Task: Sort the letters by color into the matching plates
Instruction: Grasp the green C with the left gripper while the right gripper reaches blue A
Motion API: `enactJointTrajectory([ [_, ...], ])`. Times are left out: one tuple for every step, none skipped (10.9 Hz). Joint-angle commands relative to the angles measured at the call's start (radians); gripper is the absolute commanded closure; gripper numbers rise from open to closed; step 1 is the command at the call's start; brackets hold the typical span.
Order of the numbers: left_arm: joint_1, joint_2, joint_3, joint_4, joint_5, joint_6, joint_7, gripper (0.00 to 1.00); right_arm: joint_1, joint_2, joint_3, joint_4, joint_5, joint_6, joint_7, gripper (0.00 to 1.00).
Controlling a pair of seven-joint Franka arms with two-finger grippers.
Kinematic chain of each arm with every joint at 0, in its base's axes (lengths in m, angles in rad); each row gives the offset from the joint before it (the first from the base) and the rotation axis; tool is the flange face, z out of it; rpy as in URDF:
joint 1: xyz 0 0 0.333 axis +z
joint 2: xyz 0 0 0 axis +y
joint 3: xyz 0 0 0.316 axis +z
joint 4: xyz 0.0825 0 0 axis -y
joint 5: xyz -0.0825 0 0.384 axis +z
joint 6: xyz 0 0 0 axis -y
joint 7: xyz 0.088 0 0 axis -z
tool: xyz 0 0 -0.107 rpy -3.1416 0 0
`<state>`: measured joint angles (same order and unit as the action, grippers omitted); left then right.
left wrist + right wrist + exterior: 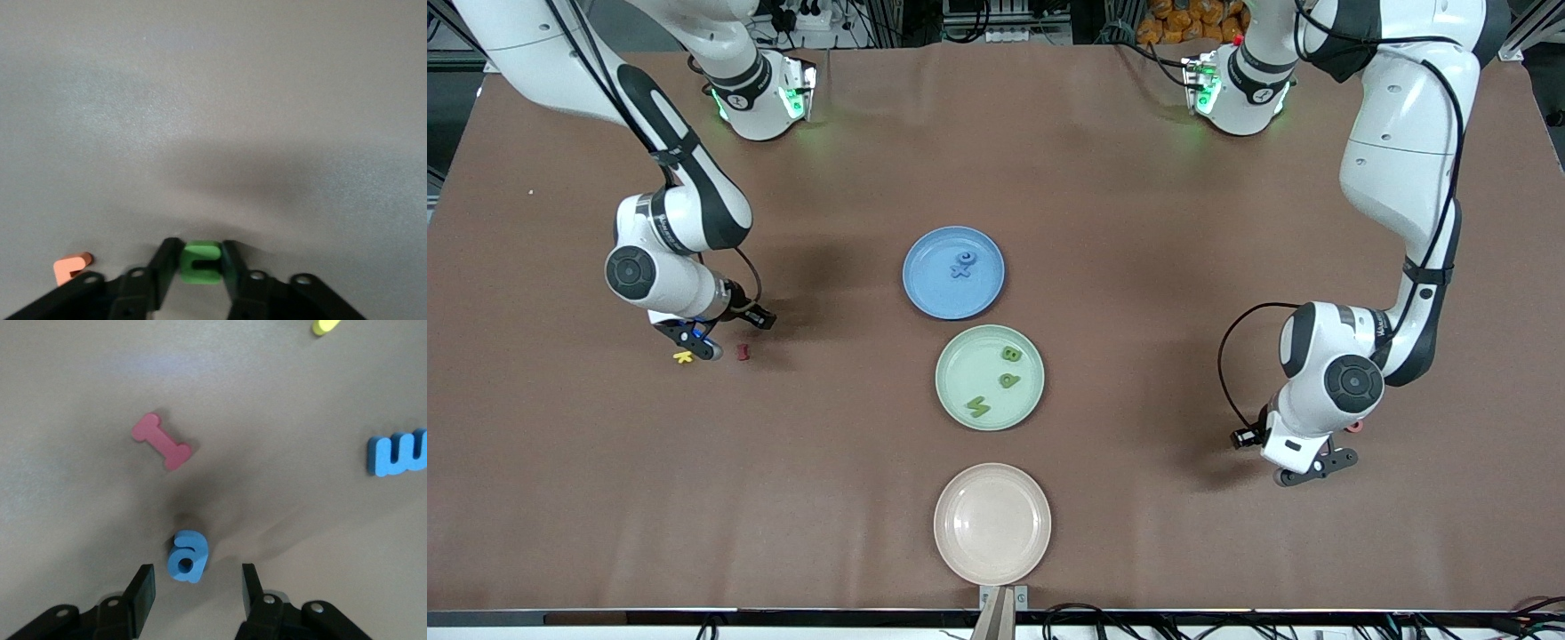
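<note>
Green letter (200, 261) pinched crosswise in left claw (200, 270); right claw (197, 587) gapes around upright blue letter (187, 556).

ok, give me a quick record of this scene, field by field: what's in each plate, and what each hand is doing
blue plate: two blue letters
green plate: three green letters
pink plate: nothing in it
left hand: low at the left arm's end of the table, shut on a green letter; orange letter beside it
right hand: low at the right arm's end, fingers open around a blue letter a
nearby: red letter, blue w, yellow letter
</note>
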<state>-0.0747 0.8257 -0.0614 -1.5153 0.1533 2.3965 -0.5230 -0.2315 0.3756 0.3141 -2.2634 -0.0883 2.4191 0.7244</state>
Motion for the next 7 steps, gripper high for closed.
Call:
enactJointTrajectory([
  [0.004, 0.007, -0.005, 0.001, 0.017, 0.012, -0.005, 1.00, -0.034, 0.002, 0.019, -0.008, -0.016, 0.006, 0.055, 0.48],
  [0.006, 0.000, -0.005, 0.001, 0.017, 0.012, -0.005, 1.00, -0.038, 0.005, 0.019, -0.008, -0.016, 0.009, 0.055, 0.51],
  [0.004, -0.011, -0.005, 0.001, 0.009, 0.012, -0.008, 1.00, -0.040, 0.009, 0.019, -0.007, -0.016, 0.009, 0.055, 0.51],
  [0.006, -0.025, -0.008, 0.001, 0.003, 0.010, -0.017, 1.00, -0.040, 0.012, 0.019, -0.005, -0.016, 0.012, 0.055, 0.51],
  [0.004, -0.045, -0.014, 0.001, 0.003, 0.010, -0.044, 1.00, -0.040, 0.017, 0.020, -0.001, -0.016, 0.012, 0.055, 0.50],
  [-0.003, -0.048, -0.020, 0.001, 0.003, 0.010, -0.092, 1.00, -0.038, 0.019, 0.020, 0.002, -0.015, 0.012, 0.055, 0.45],
  [-0.008, -0.048, -0.041, 0.001, 0.005, 0.010, -0.139, 1.00, -0.037, 0.022, 0.019, 0.004, -0.014, 0.014, 0.056, 0.42],
])
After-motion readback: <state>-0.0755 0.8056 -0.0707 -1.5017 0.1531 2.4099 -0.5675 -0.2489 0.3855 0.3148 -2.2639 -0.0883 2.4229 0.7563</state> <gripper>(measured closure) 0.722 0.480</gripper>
